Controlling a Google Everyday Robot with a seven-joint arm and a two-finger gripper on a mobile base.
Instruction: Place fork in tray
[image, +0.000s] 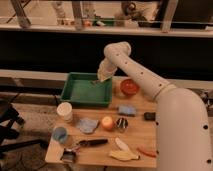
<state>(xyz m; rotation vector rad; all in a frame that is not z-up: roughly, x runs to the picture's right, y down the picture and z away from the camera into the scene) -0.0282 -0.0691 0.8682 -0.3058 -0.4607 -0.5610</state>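
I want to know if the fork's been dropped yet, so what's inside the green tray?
The green tray shows only bare floor where visible. The pincer hangs over its far right corner, hiding whatever lies beneath it.

The green rectangular tray (82, 91), raised walls sloping, is set flat on the wooden table (135, 137), at its far left; the thin pale fork (96, 81) is seen above its far right corner, at the gripper (102, 77).
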